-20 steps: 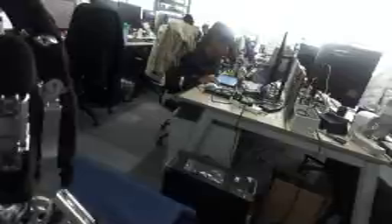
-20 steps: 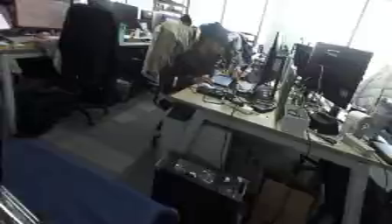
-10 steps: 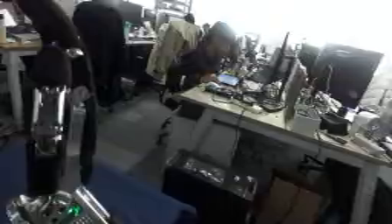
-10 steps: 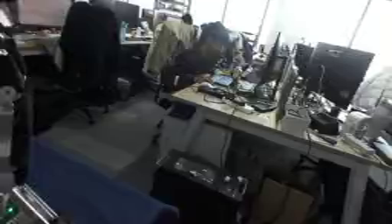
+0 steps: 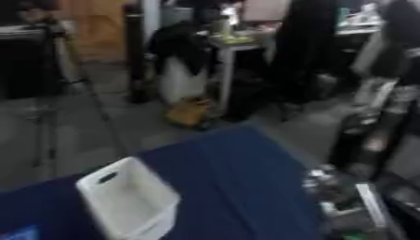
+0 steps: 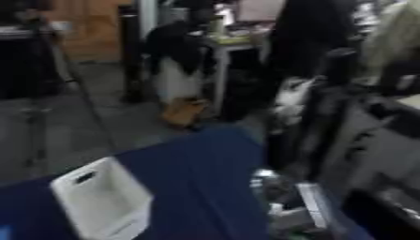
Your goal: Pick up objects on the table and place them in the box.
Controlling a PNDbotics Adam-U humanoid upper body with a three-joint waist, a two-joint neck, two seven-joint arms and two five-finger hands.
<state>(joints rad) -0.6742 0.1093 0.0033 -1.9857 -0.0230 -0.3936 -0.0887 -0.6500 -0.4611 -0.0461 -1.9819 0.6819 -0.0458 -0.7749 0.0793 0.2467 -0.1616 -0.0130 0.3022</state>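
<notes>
I cannot tell how my fingers are lying; only a blurred dark arm (image 5: 373, 140) is showing at the right, no hand clearly. On the blue table (image 5: 238, 183), the white box (image 5: 130, 199) is sitting near left, looking empty, so I am judging nothing placed yet. A small blue object is lying left of the box. Open cloth between them is giving me room.

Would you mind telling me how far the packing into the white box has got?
Nothing looks done: the white box on the blue table seems empty. Nothing is in hand; no hand is clearly visible. A blue item sits left of the box, so everything remains.
</notes>
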